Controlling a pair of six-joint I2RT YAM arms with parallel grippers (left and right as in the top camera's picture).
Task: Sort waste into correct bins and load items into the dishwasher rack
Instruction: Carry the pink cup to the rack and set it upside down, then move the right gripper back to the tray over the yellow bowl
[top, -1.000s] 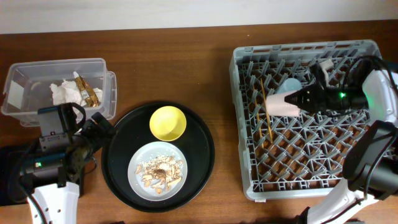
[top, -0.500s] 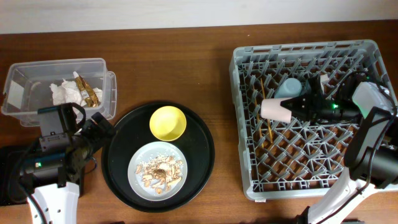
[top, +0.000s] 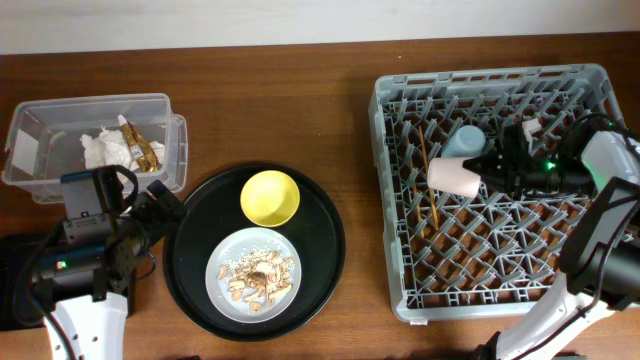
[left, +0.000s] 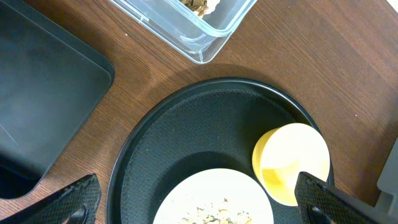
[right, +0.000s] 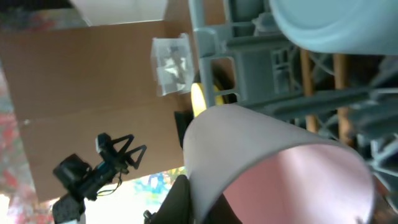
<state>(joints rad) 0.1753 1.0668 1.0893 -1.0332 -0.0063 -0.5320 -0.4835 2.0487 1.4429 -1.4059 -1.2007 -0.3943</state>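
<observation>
Lying sideways, the pink cup (top: 452, 176) points base-left (mouth toward the right jaws)

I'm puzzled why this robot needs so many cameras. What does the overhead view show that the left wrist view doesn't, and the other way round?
Only overhead: the dishwasher rack, where the right gripper holds the pink cup near the light-blue cup and the chopsticks. Only left wrist: the shallow black tray seen plainly, and the left gripper, open wide. Both: the round black tray, yellow bowl, plate with food scraps, and the clear tub.
</observation>
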